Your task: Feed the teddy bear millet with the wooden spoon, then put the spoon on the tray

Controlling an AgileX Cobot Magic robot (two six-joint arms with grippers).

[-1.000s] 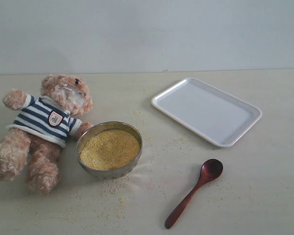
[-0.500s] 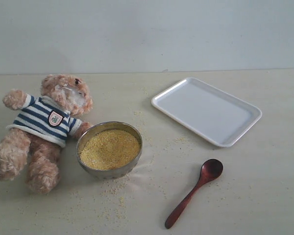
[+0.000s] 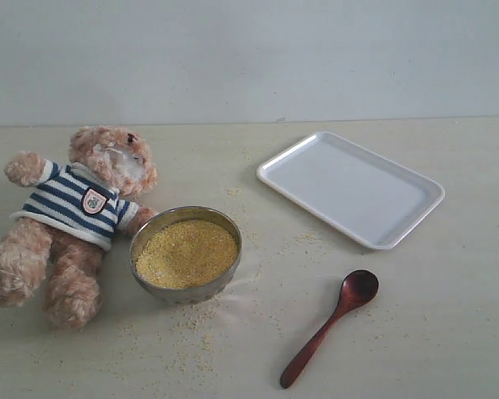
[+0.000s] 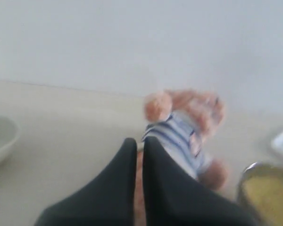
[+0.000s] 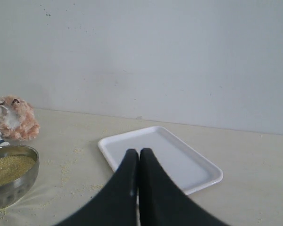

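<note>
The teddy bear (image 3: pixel 79 218) lies on its back at the left of the table, in a navy-and-white striped shirt. Beside it stands a round metal bowl (image 3: pixel 185 253) filled with yellow millet (image 3: pixel 187 253). The dark wooden spoon (image 3: pixel 331 324) lies flat at the front right, its oval bowl toward the white tray (image 3: pixel 350 187) behind it. Neither arm shows in the exterior view. In the left wrist view my left gripper (image 4: pixel 139 141) is shut and empty, with the blurred teddy bear (image 4: pixel 186 127) beyond its tips. My right gripper (image 5: pixel 138 151) is shut and empty, with the tray (image 5: pixel 179 157) beyond it.
Loose millet grains (image 3: pixel 191 332) are scattered on the table around the bowl and toward the tray. A white dish (image 4: pixel 0 139) shows at the edge of the left wrist view. A plain pale wall runs behind the table.
</note>
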